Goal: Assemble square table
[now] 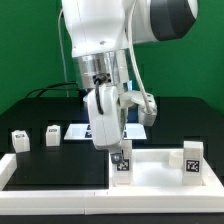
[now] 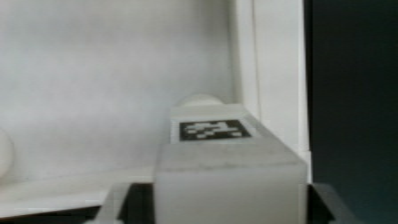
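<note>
The fingers point(image 1: 114, 150) pinch a stubby white leg point(image 1: 122, 163) from two sides. In the wrist view the held leg point(image 2: 221, 165) fills the gap between them, with a dark finger showing at each side of its body. Its tagged face points toward the wrist camera. Its far end, rounded and narrower than the body, points at the tabletop point(image 2: 107, 90) just beside the raised edge point(image 2: 267, 60). I cannot tell whether the end touches the panel or hangs just above it.

In the exterior view the held leg is at the tabletop's point(image 1: 155, 178) corner on the exterior view's left, nearly upright, with its black-and-white tag facing the camera. The arm point(image 1: 100, 40) comes down from above in the middle of the scene. Its wrist is turned so the fingers point almost straight down at the panel, leaning slightly toward the exterior view's right.

The tabletop is a smooth, matte white plastic square with a low wall around a flat floor, and it lies on the black counter point(image 1: 60, 160). A second leg point(image 1: 193, 158) stands on the panel's corner at the exterior view's right, tag outward. Two loose legs point(image 1: 20, 140) point(image 1: 52, 133), small blocky white pieces with tags, stand on the counter well apart from the panel, toward the exterior view's left. A long white border rail point(image 1: 60, 187) runs along the near side of the counter.
</note>
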Tool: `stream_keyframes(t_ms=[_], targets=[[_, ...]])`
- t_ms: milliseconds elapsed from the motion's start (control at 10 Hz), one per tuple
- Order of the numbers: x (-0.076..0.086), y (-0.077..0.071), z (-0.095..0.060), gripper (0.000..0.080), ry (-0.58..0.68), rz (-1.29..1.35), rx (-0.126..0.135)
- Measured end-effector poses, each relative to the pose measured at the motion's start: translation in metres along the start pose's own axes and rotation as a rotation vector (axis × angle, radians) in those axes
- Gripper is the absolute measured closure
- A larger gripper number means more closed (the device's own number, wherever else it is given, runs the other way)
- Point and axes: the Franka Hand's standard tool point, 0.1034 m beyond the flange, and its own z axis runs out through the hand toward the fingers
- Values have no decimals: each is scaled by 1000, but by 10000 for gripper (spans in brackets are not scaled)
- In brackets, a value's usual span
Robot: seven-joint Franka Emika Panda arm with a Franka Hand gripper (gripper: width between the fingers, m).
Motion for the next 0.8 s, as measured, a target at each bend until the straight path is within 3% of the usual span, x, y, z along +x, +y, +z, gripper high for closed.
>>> stream_keyframes(t_ms=[100,200,300,400,700,800], targets=[[-1,-1,0,504,5,-76,5],[-7,-4,1,273,13,-196,19],[-12,-2,2,273,17,-371,25],[-15,1,4,175,14,-511,20],[-13,1,4,155,18,-684,19],[-13,1,3,151,26,-824,3]])
